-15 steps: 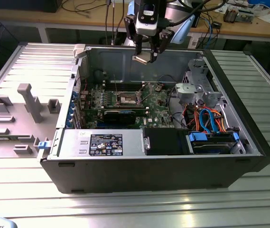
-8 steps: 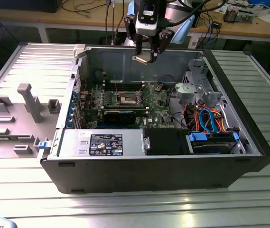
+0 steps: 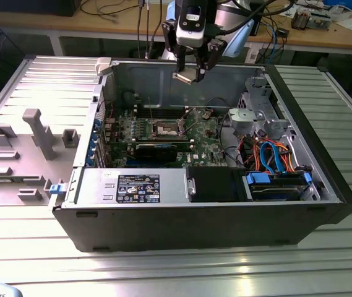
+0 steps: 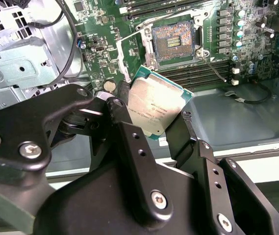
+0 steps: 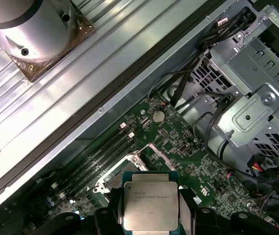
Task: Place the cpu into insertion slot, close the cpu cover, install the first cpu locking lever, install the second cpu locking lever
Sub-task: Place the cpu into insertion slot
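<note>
The matte black gripper [image 3: 190,69] is clamped on the cpu [image 4: 154,108], a flat square chip with a brushed silver-tan face and a green edge, held in the upper middle of the exterior view. Below it, near frame centre, the square insertion slot [image 3: 165,129] shows its dark centre within a silvery rim on the green motherboard [image 3: 208,137].

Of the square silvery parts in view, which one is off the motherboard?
The cpu, a pale metal-faced chip shut in the gripper above the open case. The insertion slot is fixed in the green board, its centre bare.
</note>
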`<state>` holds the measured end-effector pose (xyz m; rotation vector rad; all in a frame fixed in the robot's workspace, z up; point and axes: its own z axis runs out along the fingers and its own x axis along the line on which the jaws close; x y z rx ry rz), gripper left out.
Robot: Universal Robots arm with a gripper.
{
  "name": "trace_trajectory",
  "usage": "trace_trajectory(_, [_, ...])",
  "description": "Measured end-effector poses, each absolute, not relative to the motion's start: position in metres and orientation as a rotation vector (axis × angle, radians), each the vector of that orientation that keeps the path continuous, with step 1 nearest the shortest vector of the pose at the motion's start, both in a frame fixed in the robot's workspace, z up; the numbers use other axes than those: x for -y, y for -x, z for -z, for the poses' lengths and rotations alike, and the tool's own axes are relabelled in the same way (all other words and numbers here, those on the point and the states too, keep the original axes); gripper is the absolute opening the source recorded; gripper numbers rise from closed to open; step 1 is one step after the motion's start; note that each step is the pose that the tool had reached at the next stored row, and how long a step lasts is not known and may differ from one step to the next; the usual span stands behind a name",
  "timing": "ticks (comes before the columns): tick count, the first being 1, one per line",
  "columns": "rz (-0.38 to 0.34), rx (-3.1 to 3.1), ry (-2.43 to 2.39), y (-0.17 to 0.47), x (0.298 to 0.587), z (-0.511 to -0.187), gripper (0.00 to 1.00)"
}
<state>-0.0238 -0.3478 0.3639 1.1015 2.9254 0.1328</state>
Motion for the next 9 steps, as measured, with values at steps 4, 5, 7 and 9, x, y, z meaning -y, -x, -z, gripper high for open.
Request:
trace_trajectory(4, [-0.133, -2.921, -1.112, 0.0238, 0.3478, -0.3635, 0.54])
trace_trajectory(5, [-0.133, -2.920, -1.114, 0.0238, 0.3478, -0.3635, 0.54])
trace_trajectory(7, [-0.133, -2.918, -1.120, 0.0238, 0.3478, -0.3633, 0.54])
trace_trajectory(9, [-0.133, -2.916, -1.123, 0.0238, 0.3478, -0.3633, 0.54])
